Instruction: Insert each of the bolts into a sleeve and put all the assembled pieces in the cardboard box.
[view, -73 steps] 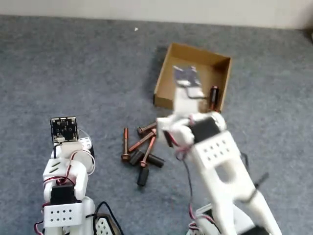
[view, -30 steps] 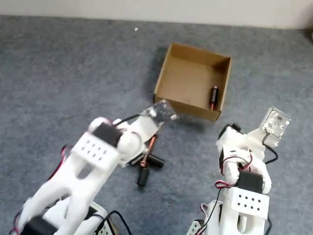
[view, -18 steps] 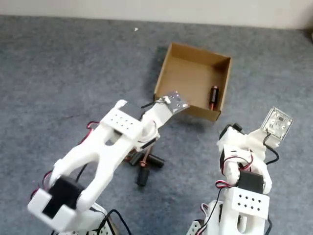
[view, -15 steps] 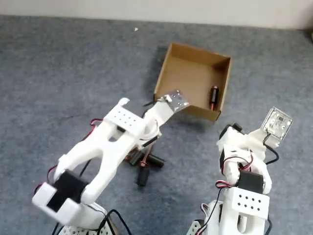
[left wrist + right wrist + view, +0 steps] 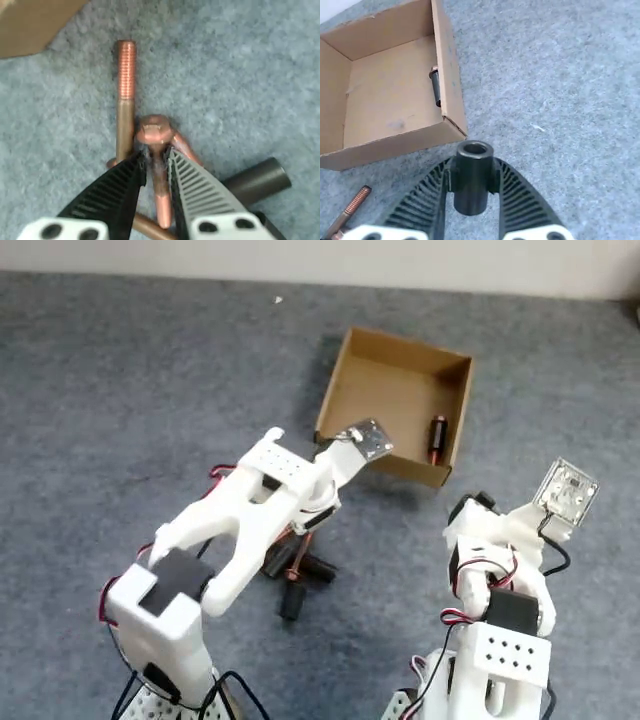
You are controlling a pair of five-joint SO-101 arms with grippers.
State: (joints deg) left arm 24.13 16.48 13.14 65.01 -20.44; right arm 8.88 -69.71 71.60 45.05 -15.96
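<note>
- The left claw (image 5: 156,157) is about to pinch a copper bolt (image 5: 155,131) by the shank just below its hex head, probably so it can be lifted out of the pile.
- That bolt is lying on the grey carpet (image 5: 250,75), touching a second bolt (image 5: 125,100), with a loose sleeve (image 5: 255,180) just beside.
- The right claw (image 5: 471,167) is clamping a black sleeve (image 5: 471,182) with its open bore showing, seemingly presenting it for the bolt.
- One assembled piece (image 5: 435,86) is lying in the cardboard box (image 5: 447,65), against a wall.
</note>
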